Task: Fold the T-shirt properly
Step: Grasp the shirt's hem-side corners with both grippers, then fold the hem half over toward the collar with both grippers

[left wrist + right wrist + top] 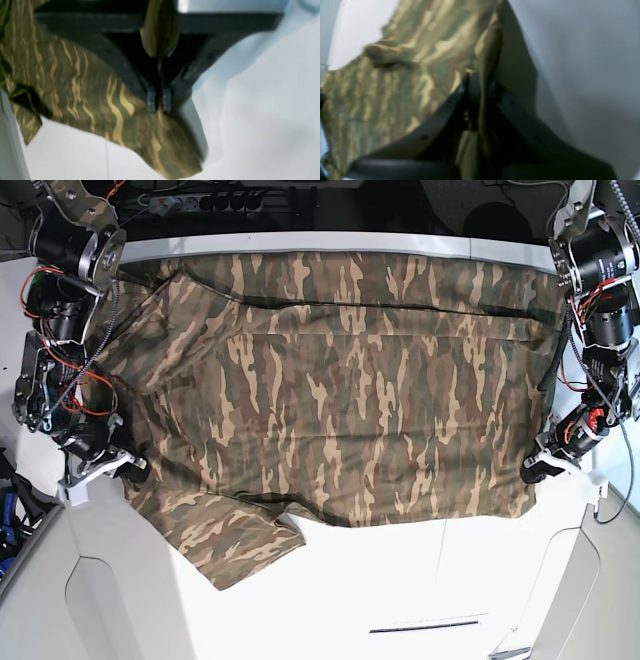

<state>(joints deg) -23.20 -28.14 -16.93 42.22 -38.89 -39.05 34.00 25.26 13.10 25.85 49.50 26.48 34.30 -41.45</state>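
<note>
The T-shirt [340,400] lies spread across the white table [400,600], covering its far half; bare tabletop lies in front of its near hem. No label or writing can be read. The left gripper [159,101] and right gripper [480,97] each pinch an edge.

A white table [400,580] fills the lower part of the base view — smooth, evenly lit, with soft shadows only. A thin dark slot [423,626] runs across it near the front edge, and rounded seams [75,580] curve along both front corners. Along the far side the table ends in a pale grey rim [330,242]. Beyond that rim the view is pale — dark things show only at the left and right edges. In both wrist views the surface looks plain white and blurred.
</note>
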